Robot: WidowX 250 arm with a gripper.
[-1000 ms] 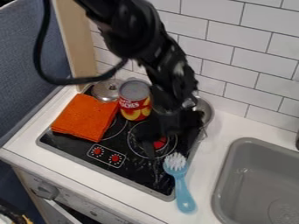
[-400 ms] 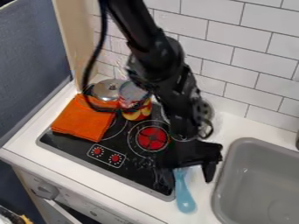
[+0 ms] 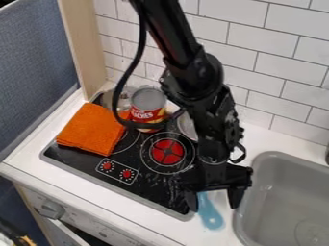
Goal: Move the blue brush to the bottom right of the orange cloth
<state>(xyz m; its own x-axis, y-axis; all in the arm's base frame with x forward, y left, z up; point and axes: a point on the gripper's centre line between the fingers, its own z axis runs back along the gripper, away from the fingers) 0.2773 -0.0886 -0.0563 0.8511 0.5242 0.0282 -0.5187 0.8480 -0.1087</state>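
Observation:
The black gripper is over the counter at the lower right of the stove, its two fingers apart, one on each side of the blue brush. Only the brush's light blue handle shows below the gripper; its white bristle head is hidden under the gripper body. The gripper stands open, and whether it touches the handle I cannot tell. At the stove's left lies the folded orange cloth, well to the left of the brush.
Behind the cloth stand a red and yellow can and a metal lid. Another round metal item is partly behind the arm. The grey sink is right of the gripper, with a tiled wall behind.
The arm has moved right and toward the front, from above the burner to over the brush. The brush handle has shifted slightly right and back.

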